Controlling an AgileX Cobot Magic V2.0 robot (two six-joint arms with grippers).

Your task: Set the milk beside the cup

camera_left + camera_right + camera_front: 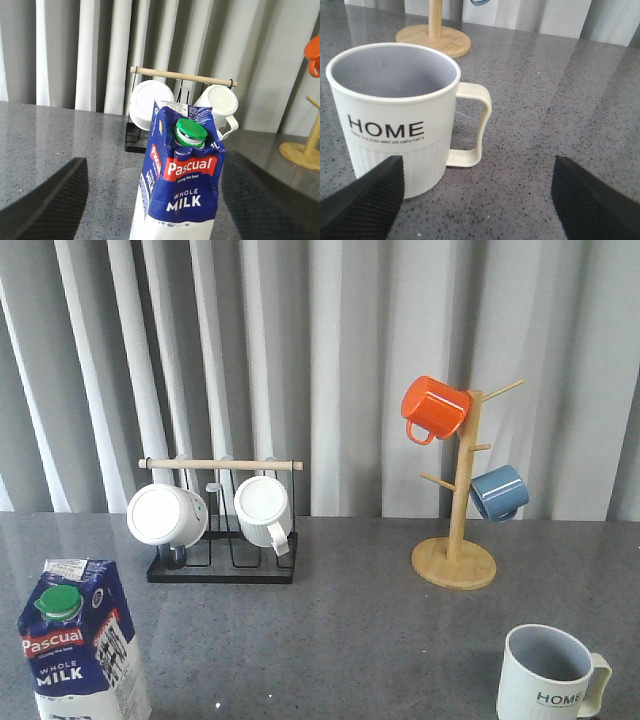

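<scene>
**Milk carton stands between spread left jaws, well apart from the HOME mug**

Nearest the robot, the milk stands upright at the front left of the tabletop, its green cap on. In the left wrist view the left gripper has its jaws released, one dark finger on each side of the carton and neither touching it. The carton is probably paperboard: light if empty, noticeably heavy if full, and which it is cannot be told. Its walls would likely dent under a hard squeeze, so the flat blue sides below the gable look like the best place to grip.

At the front right stands the cup, upright and empty, handle turned to the right. The right gripper also has its jaws released, one finger beside the mug wall, the other off past the handle.

Farther back, two white ribbed mugs hang on a black rack. An orange mug and blue mug hang on a wooden mug tree.
</scene>
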